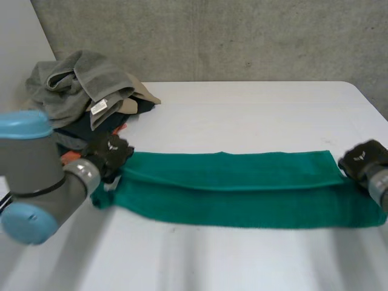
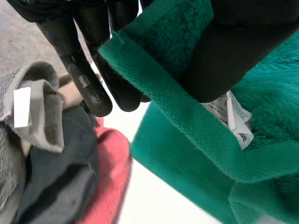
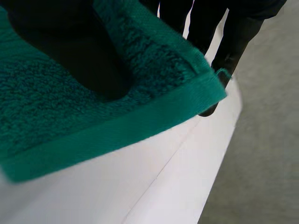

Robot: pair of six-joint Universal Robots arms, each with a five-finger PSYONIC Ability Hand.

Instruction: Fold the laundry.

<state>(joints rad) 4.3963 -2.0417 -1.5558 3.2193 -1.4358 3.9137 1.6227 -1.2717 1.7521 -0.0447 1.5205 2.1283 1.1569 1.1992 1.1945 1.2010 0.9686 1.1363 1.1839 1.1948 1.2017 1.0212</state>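
Lengthwise fold of a towel, mid-step. At far left, a pile of laundry [image 1: 85,91] lies heaped directly on the white table [image 1: 254,115], held by no basket or bin. It includes a grey towel [image 2: 28,135] with a white tag, dark garments and a red cloth [image 2: 110,172].

Just beside the pile, the left hand [image 1: 109,151] clamps the left end of the green towel [image 1: 242,188]. In the left wrist view its thumb [image 2: 233,51] presses the hem against the fingers [image 2: 88,88], next to the towel's care label [image 2: 231,116].

The towel stretches across the near middle of the table, its upper layer doubled over the lower along the long axis.

At far right, the right hand [image 1: 364,159] pinches the opposite corner, thumb [image 3: 70,56] on top and fingers [image 3: 233,46] beneath.

The long fold appears nearly laid. The next move probably calls for setting the held edge down square, then bringing one end over the other, both hands keeping the hems aligned.
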